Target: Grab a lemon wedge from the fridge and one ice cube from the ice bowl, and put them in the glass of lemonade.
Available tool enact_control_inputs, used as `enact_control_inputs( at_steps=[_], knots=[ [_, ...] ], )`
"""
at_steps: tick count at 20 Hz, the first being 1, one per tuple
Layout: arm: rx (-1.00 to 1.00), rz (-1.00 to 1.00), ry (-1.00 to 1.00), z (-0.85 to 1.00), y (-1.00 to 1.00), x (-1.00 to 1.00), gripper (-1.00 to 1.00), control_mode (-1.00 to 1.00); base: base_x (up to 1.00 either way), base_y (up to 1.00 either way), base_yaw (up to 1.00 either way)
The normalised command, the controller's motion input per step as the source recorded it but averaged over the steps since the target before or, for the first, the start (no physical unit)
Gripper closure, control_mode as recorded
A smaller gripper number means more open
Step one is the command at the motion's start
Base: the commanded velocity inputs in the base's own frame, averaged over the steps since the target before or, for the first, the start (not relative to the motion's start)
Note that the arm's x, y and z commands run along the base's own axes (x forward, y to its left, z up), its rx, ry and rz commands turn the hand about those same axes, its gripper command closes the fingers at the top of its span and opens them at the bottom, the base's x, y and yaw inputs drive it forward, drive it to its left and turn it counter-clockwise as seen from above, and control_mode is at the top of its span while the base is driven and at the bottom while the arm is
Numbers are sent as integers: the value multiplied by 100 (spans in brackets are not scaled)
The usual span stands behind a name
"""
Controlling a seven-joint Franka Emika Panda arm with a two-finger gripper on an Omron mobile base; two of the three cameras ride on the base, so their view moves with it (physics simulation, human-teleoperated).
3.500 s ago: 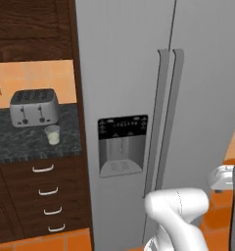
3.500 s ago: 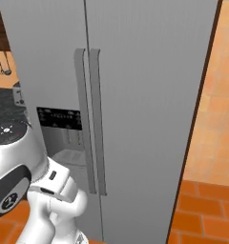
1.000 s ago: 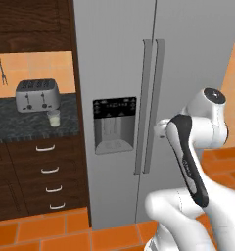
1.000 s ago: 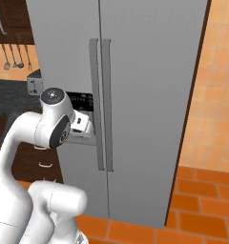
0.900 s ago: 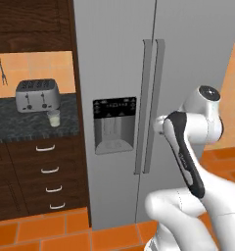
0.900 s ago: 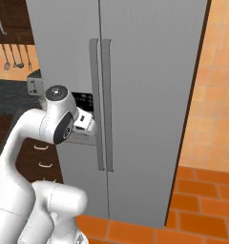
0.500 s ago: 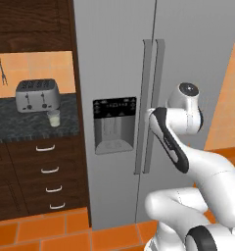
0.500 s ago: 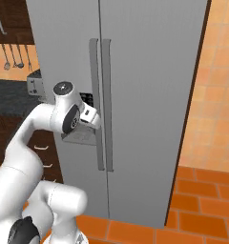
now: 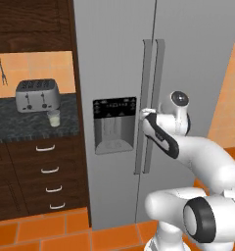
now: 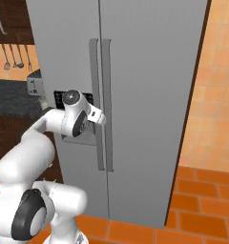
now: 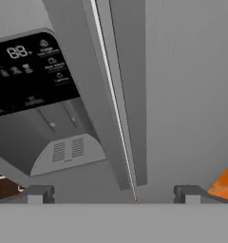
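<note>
The fridge [image 9: 114, 49] stands straight ahead with both doors shut, so the lemon wedge is hidden. Its two vertical handles [image 9: 150, 105] run down the middle, right of the black-panelled dispenser recess [image 9: 114, 125]. My gripper [image 9: 143, 113] is open and held up close to the handles at dispenser height, also seen from the other side [image 10: 99, 118]. In the hand view the handles [image 11: 118, 95] run between my spread fingertips [image 11: 40, 193], with nothing gripped. The glass of lemonade [image 9: 53, 118] stands on the dark counter to the left. The ice bowl is out of view.
A metal toaster [image 9: 37, 94] sits behind the glass on the counter [image 9: 21, 130]. Dark wooden drawers [image 9: 46, 171] lie below and a cabinet [image 9: 31, 24] above. Utensils [image 10: 14, 59] hang on the wall. Orange tiled floor [image 10: 202, 209] lies to the fridge's right.
The arm has swung forward and left, bringing the hand from well right of the fridge doors up to the handles. The jaws stayed open. The base has stayed put over the last second.
</note>
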Motion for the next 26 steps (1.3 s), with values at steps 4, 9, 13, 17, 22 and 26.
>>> enact_control_inputs(
  at_steps=[4, 9, 13, 17, 22, 26],
  knots=[
    [0, 6, 0, 0, -57, 7, -100, -100, 0, 0, 0],
    [-1, 7, 0, -4, -19, 42, -100, -100, 0, 0, 0],
    [-3, 2, 0, -6, 0, 55, -100, -100, 0, 0, 0],
    [-3, 1, 1, -6, -5, 71, -100, -100, 0, 0, 0],
    [-5, 0, 5, -5, -5, 44, -100, -100, 0, 0, 0],
    [-4, 0, 0, -24, 0, 35, -100, -100, 0, 0, 0]
  ],
)
